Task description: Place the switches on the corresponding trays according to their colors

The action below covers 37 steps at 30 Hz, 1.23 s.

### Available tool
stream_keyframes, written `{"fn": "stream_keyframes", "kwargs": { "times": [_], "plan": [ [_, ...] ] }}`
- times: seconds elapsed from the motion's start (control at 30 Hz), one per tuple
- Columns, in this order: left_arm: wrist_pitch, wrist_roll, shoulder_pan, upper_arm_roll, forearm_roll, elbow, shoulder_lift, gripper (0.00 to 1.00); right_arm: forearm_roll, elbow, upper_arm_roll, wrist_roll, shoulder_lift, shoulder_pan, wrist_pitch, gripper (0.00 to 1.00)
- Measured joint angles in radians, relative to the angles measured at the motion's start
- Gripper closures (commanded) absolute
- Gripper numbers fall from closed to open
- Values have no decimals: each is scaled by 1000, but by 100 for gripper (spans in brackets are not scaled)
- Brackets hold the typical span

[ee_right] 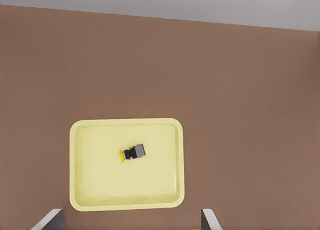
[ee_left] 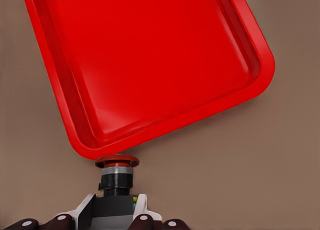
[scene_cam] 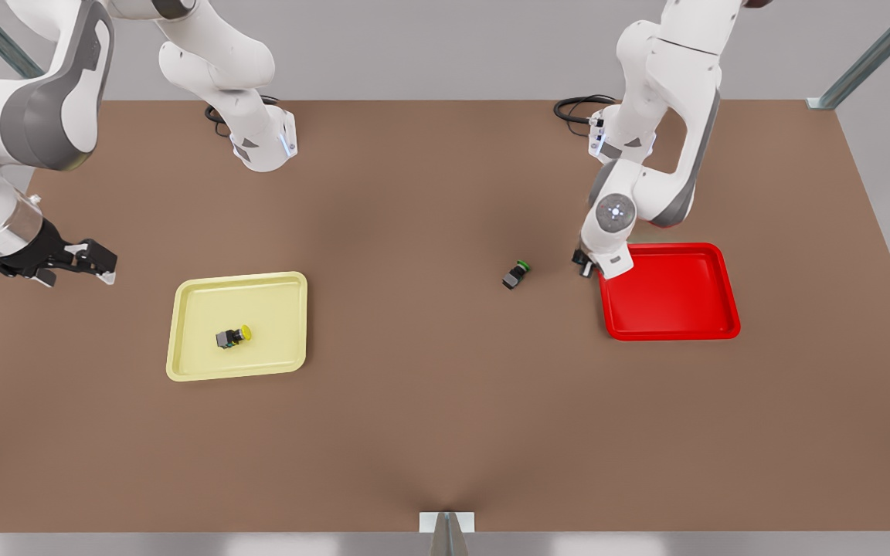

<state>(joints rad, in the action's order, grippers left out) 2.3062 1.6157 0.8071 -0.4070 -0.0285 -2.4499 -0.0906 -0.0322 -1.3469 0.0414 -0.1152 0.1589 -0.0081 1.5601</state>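
My left gripper (scene_cam: 585,265) hangs at the red tray's (scene_cam: 681,305) corner on the side facing the table's middle. In the left wrist view it (ee_left: 116,217) is shut on the dark body of the red-capped switch (ee_left: 117,171), whose cap points at the red tray's (ee_left: 150,65) rim. The green-capped switch (scene_cam: 516,274) lies on the bare table just toward the front view's left of that gripper. The yellow-capped switch (scene_cam: 232,337) (ee_right: 132,153) lies inside the pale yellow tray (scene_cam: 182,309) (ee_right: 80,190). My right gripper (scene_cam: 97,266) (ee_right: 131,222) waits open, high off that tray's left.
The brown table (scene_cam: 429,425) runs to grey edges all round. Black cables (scene_cam: 578,108) lie by the arm bases at the back. A metal bracket (scene_cam: 446,525) stands at the middle of the front edge.
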Motion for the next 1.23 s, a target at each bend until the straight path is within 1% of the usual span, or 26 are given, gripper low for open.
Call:
{"fn": "stream_keyframes", "kwargs": {
  "times": [0.17,0.33,0.4,0.43,0.47,0.67,0.7,0.73,0.77,0.8,0.83,0.87,0.93,0.97,1.0,1.03,1.07,1.1,1.13,1.23],
  "plan": [
    [45,-143,-4,-143,-11,-76,3,47,0,0,0,0,2,-1,2,0],
    [47,-300,-3,-301,-35,-90,0,46,0,0,0,0,4,0,3,0],
    [45,-327,-7,-335,-59,-93,0,45,0,0,0,0,4,0,3,0],
    [44,-351,4,-350,-67,-92,-2,38,0,0,0,0,4,0,3,0],
    [46,-377,-3,-365,-72,-91,-5,0,0,0,0,0,4,0,3,0],
    [44,-379,-2,-381,-96,-84,-9,0,4,0,-2,0,1,1,1,0],
    [16,-407,-4,-382,-99,-56,-4,0,5,0,-2,0,1,1,2,0],
    [-91,-451,-2,-378,-102,34,0,0,5,1,-2,0,1,0,2,0],
    [-251,-645,0,-374,-102,198,2,0,5,1,-2,0,2,0,3,0],
    [-329,-875,1,-375,-100,320,-2,0,5,1,-2,0,2,1,3,0],
    [-357,-1065,-12,-373,-97,429,-40,0,7,7,-2,0,2,0,3,0],
    [-448,-1238,-7,-368,-94,571,-71,0,6,9,-2,0,4,0,3,0],
    [-542,-1451,-12,-363,-57,758,-116,0,6,9,-2,0,7,-1,3,0],
    [-647,-1520,-151,-222,-33,892,-134,0,6,9,-1,0,7,-2,3,0],
    [-738,-1522,-371,33,-16,1022,-150,0,6,9,-2,0,7,-1,3,0],
    [-755,-1522,-531,210,-9,1069,-147,0,6,9,0,0,7,0,3,0],
    [-754,-1522,-625,348,-20,1078,-136,0,8,9,-1,0,7,-1,3,0],
    [-750,-1522,-697,448,-39,1080,-127,0,6,8,0,-1,7,0,3,0],
    [-746,-1522,-741,496,-54,1080,-119,0,6,8,0,0,7,-2,3,0],
    [-745,-1521,-747,508,-81,1079,-118,0,8,9,0,0,7,-1,3,0]
  ]
}}
